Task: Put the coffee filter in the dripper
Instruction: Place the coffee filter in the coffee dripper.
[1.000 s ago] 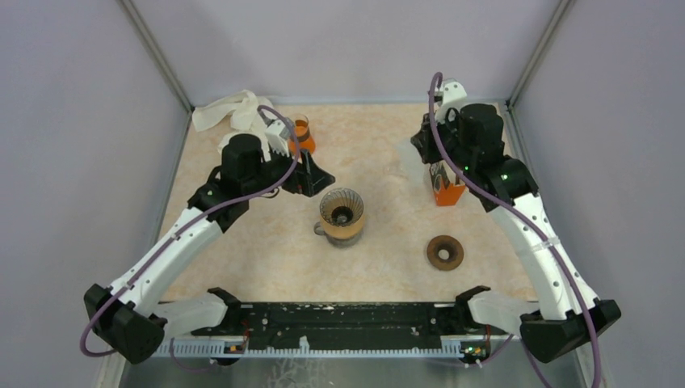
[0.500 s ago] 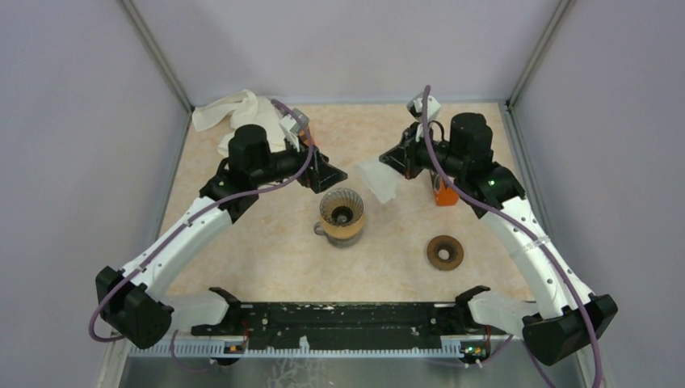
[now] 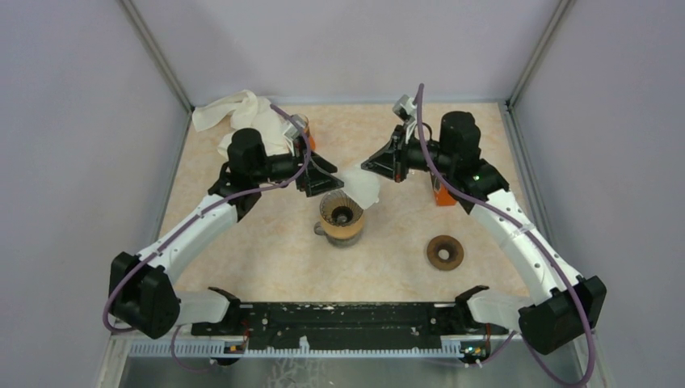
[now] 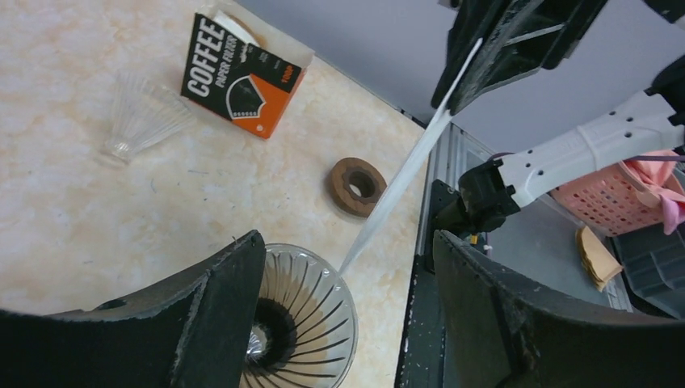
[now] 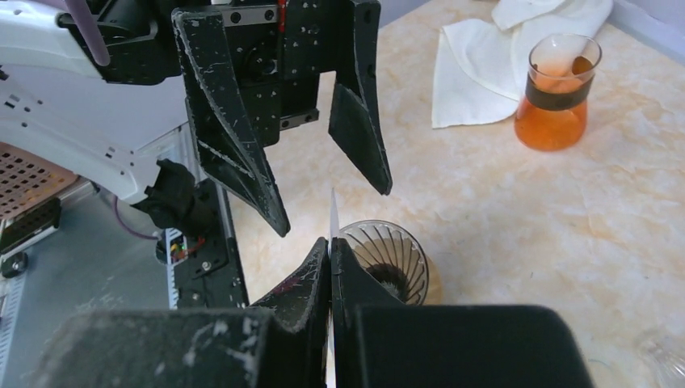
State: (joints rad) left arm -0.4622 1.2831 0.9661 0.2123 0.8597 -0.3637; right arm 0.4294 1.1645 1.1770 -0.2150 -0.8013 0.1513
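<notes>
Pale booth around a marbled table

A beige marble-patterned tabletop point(image 3: 388, 250) sits between plain grey-lilac walls point(image 3: 339, 48), with slim metal corner posts point(image 3: 157, 52) rising at the far corners. The light is soft and even. Beyond the table's edge, a pink plastic lattice basket point(image 4: 626, 198) stands by a flat grey surface point(image 4: 537, 242).

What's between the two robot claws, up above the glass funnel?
A white paper coffee filter, pinched in the shut right gripper, hangs between it and the open left gripper, above the dripper. The top view shows it.
</notes>
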